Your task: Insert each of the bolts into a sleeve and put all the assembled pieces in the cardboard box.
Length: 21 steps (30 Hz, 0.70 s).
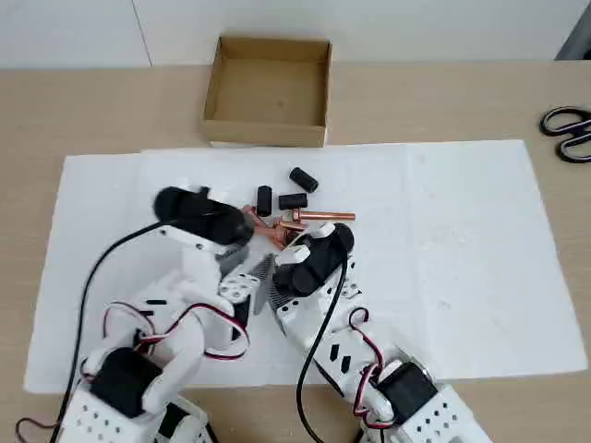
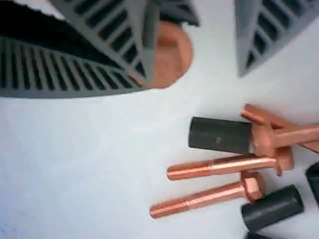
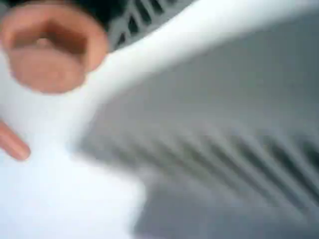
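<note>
High view, box (image 1: 268, 88): stood open-topped at the far side of the table (image 1: 92, 111), at the far edge of the paper (image 1: 462, 277).
High view, sleeves (image 1: 293, 200): three black ones lay loose on the paper, between the box and the arms.
High view, bolts (image 1: 323, 216): copper, in a loose cluster just beside the sleeves, on the side nearer the arms.
High view, left arm (image 1: 199, 217) and right arm (image 1: 314, 258): leaned in together over the paper, their ends close by the bolts.
High view, scissors (image 1: 568, 132): lay on the bare table, well apart from everything else.
Left wrist view, left gripper (image 2: 194, 79): its ribbed grey fingers (image 2: 269, 30) stood wide apart above the paper.
Left wrist view, bolt head (image 2: 172, 50): sat against one finger, clear of the other; what held it could not be told.
Left wrist view, loose pieces: two bolts lay side by side; a sleeve (image 2: 219, 135) lay end-on against a third bolt's head; another sleeve (image 2: 273, 206) lay just beside them.
Right wrist view, bolt head (image 3: 50, 50): seen end-on, very near and blurred, beside a ribbed grey surface (image 3: 224, 149).
Right wrist view, right arm's grip: open or closed could not be told.
</note>
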{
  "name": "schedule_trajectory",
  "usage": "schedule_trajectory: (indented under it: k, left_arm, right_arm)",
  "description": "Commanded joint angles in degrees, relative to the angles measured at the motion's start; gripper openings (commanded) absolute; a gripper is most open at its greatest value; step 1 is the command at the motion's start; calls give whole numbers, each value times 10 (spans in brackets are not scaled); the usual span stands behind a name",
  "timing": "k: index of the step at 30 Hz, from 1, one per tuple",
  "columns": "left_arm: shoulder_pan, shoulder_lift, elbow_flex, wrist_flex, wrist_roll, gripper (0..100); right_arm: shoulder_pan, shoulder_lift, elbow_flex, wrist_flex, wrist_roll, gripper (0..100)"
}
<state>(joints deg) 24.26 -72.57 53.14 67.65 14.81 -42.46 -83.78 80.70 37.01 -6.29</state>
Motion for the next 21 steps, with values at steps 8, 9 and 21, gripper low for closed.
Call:
schedule_trajectory:
  k: [8,9,21]
  left_arm:
    - [-201,-5,-79,39,-7,110]
    - [-225,-5,-78,39,-7,110]
    - [-336,-5,-23,40,-59,112]
  right_arm:
    - [59,-10,-8,-11,0,4]
    - [70,-9,-7,-10,0,4]
    - [276,-4,-51,35,78,4]
